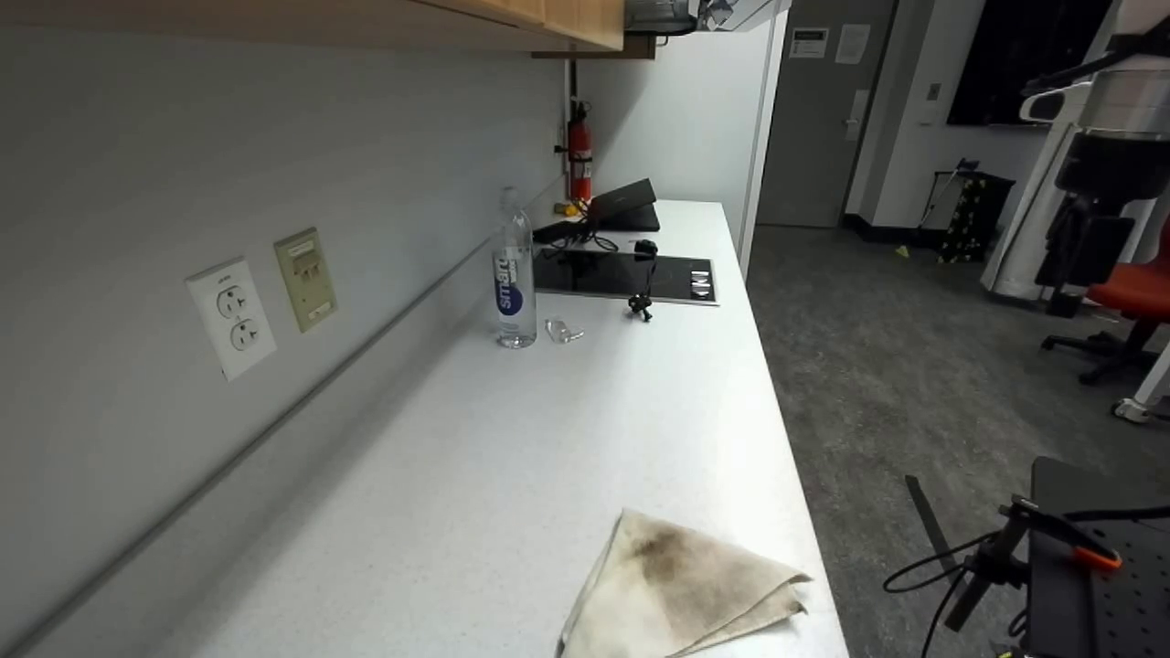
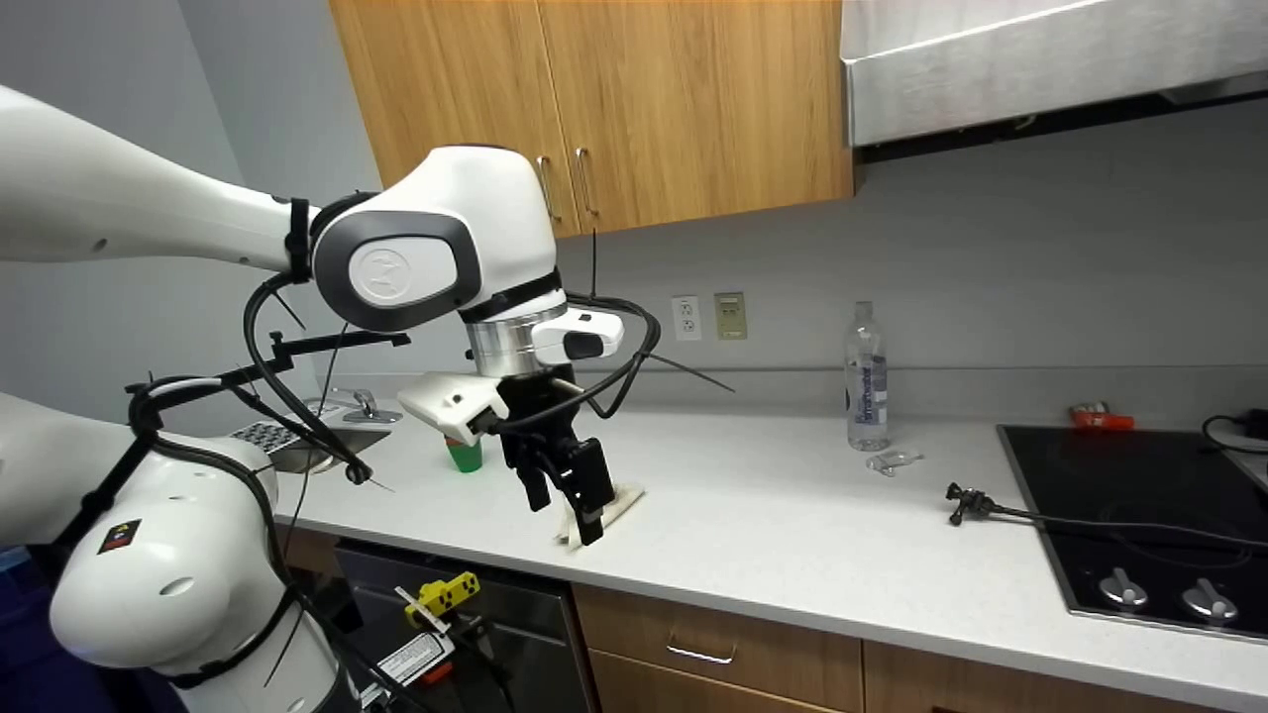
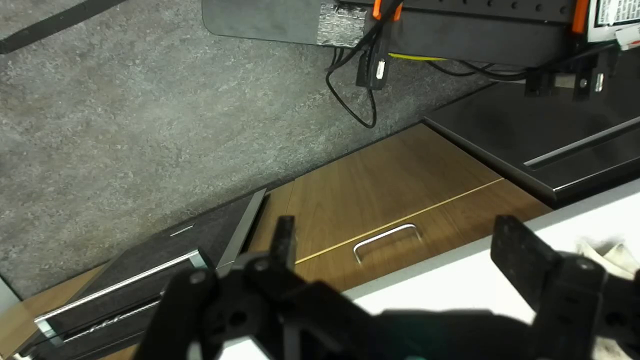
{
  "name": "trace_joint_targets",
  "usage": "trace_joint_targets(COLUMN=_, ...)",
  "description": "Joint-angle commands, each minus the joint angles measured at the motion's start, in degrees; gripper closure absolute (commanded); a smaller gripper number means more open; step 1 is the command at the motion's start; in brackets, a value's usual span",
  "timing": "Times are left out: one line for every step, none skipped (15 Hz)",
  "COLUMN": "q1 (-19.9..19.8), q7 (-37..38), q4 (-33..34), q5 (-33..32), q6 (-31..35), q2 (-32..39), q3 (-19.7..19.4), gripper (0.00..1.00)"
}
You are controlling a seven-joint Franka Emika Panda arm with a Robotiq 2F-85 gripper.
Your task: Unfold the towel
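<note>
A beige towel (image 1: 686, 585) with a dark stain lies folded on the white counter near its front edge in an exterior view; its near end is cut off by the frame. In an exterior view the towel (image 2: 622, 503) is partly hidden behind my gripper (image 2: 565, 520). The gripper points down, above or in front of the towel, apart from it as far as I can tell. In the wrist view my gripper (image 3: 395, 220) is wide open, with nothing between its fingers. A bit of the towel (image 3: 617, 257) shows at the right edge, beyond the right finger.
A clear water bottle (image 2: 867, 386) and a small clear plastic piece (image 2: 894, 460) stand towards the wall. A black mount (image 2: 971, 503) with a cable lies by the cooktop (image 2: 1169, 515). A green cup (image 2: 466, 456) is behind the arm. Wooden cabinets (image 2: 693, 109) hang above.
</note>
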Motion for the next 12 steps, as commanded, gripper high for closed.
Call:
trace_joint_targets(q1=0.0, q7=-0.2, q4=0.1, q5=0.0, q6=-0.1, q2=0.0, q3=0.1, gripper=0.0)
trace_joint_targets(q1=0.1, q7=-0.5, q4=0.3, q5=-0.1, q6=-0.1, q2=0.1, q3=0.0, gripper=0.0)
trace_joint_targets(q1=0.1, q7=-0.6, q4=0.3, q5=-0.2, q6=-0.1, q2=0.1, q3=0.0, gripper=0.0)
trace_joint_targets(q1=0.3, q7=-1.0, q4=0.4, q5=0.2, q6=-0.1, q2=0.1, q3=-0.3, gripper=0.0)
trace_joint_targets(q1=-1.4, q7=-4.9, q4=8.2, q5=-2.7, q6=3.7, q2=10.1, q3=-4.7, gripper=0.0)
trace_joint_targets(q1=-0.9, q7=-5.4, q4=9.3, q5=-2.4, q6=4.8, q2=11.4, q3=-5.5, gripper=0.0)
trace_joint_targets(q1=-0.4, q7=-6.7, q4=11.5, q5=-1.9, q6=6.2, q2=13.7, q3=-7.1, gripper=0.0)
trace_joint_targets(q1=0.4, q7=-8.9, q4=14.1, q5=-0.3, q6=7.2, q2=16.7, q3=-8.9, gripper=0.0)
trace_joint_targets(q1=2.0, q7=-9.5, q4=16.5, q5=-0.1, q6=8.4, q2=19.9, q3=-11.4, gripper=0.0)
trace_joint_targets(q1=2.5, q7=-9.9, q4=18.8, q5=0.8, q6=9.3, q2=23.1, q3=-12.3, gripper=0.0)
trace_joint_targets(q1=-1.3, q7=-8.5, q4=12.6, q5=0.0, q6=8.2, q2=15.1, q3=-8.5, gripper=0.0)
trace_joint_targets(q1=-1.0, q7=-9.1, q4=14.6, q5=0.3, q6=9.0, q2=18.2, q3=-9.4, gripper=0.0)
